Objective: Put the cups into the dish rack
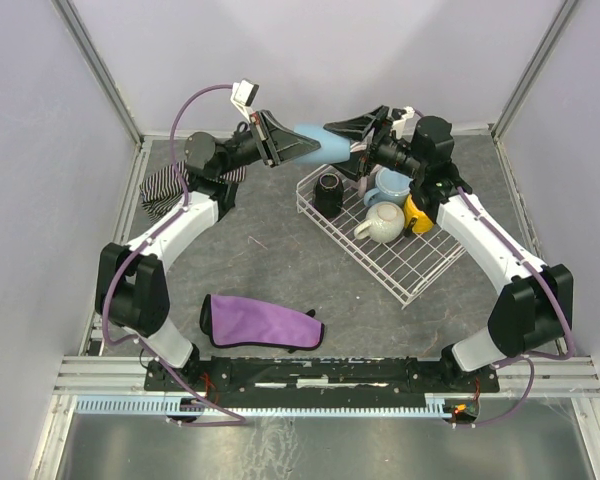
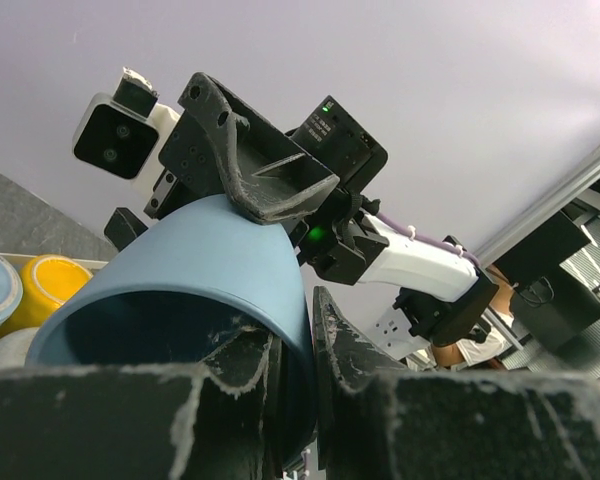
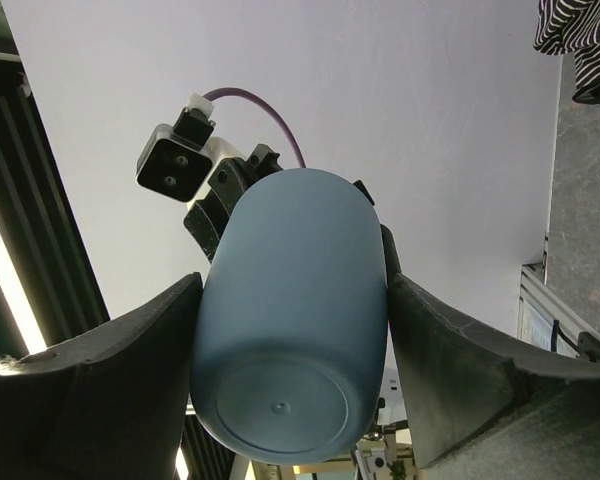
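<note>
A dusty-blue handleless cup (image 1: 310,141) hangs on its side in the air over the far end of the white wire dish rack (image 1: 420,290). My left gripper (image 1: 280,145) is shut on its rim, one finger inside and one outside (image 2: 305,320). My right gripper (image 1: 345,140) closes on the cup's body near the base (image 3: 292,270), with both fingers touching its sides. The cup fills both wrist views (image 2: 200,260) (image 3: 290,330). In the rack stand a black cup (image 1: 328,192), a light blue cup (image 1: 390,182), a cream-white mug (image 1: 382,222) and a yellow cup (image 1: 417,215). A pale pink cup partly shows there too.
A purple cloth (image 1: 260,322) lies on the grey table in front of the rack. A striped cloth (image 1: 165,188) lies at the far left under the left arm. Metal frame posts and pale walls close in the back and sides.
</note>
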